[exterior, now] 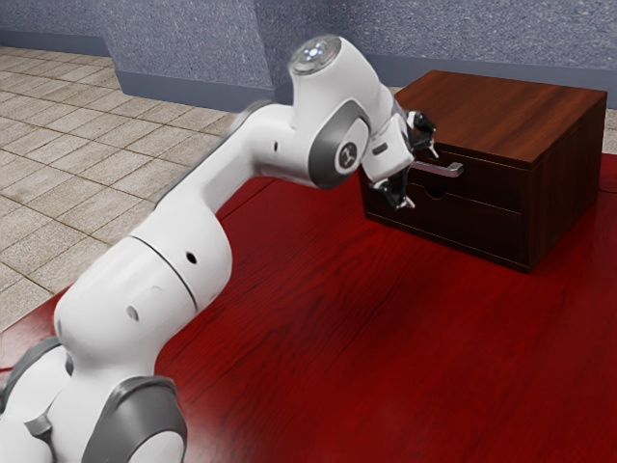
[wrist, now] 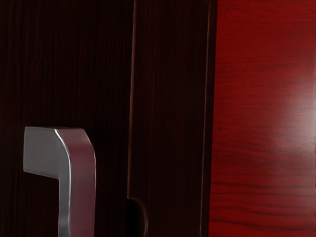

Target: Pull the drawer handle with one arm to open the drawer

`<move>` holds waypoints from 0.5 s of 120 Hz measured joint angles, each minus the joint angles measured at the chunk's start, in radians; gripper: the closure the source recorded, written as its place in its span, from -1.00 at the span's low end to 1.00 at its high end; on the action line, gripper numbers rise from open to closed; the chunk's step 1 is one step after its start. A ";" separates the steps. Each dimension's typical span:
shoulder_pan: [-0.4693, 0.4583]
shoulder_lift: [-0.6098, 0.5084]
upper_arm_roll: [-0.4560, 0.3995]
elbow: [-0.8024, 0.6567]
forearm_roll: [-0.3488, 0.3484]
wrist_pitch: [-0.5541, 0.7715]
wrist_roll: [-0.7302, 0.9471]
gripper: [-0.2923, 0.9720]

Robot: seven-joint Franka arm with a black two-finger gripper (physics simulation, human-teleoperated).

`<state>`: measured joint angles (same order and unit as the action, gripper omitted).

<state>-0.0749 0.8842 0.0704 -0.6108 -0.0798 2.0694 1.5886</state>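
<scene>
1. Silver handle [exterior: 442, 169] juts from the front of the upper drawer [exterior: 477, 183] in a dark wood cabinet [exterior: 506, 106]. The cabinet stands on the red table [exterior: 386, 338], at about 2 o'clock from the exterior view's centre.
2. The drawer looks shut. Its front appears flush with the front below it, so I judge that none of the opening is done yet.
3. My end effector [exterior: 413, 162] is right at the cabinet's front, with its fingers [exterior: 399, 196] spread. One sits at 12 o'clock of the bar and one at 6 o'clock. The bar seems to run between them, and I cannot see either finger touching it.
4. In the wrist view the bent corner of the handle [wrist: 74, 173] lies close under my hand. It shows against the dark drawer front, with red table beyond the cabinet's edge.
5. I take the step in hand to be the grasp: the reach looks complete, but the grip is not yet made.
6. The next move calls for closing both fingers firmly on the bar. Then I should pull straight out from the cabinet front, toward roughly 8 o'clock in the exterior view. The pull should stay level and in line with the drawer's slide, so the bar does not slip out and the cabinet is not dragged along.
</scene>
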 joint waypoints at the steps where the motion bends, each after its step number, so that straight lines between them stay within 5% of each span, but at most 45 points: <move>1: 0.000 0.001 0.000 0.000 0.000 0.000 0.000 -0.53; 60: 0.004 0.008 0.000 0.001 -0.006 0.004 0.017 -0.27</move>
<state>-0.0710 0.8924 0.0704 -0.6097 -0.0855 2.0731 1.6060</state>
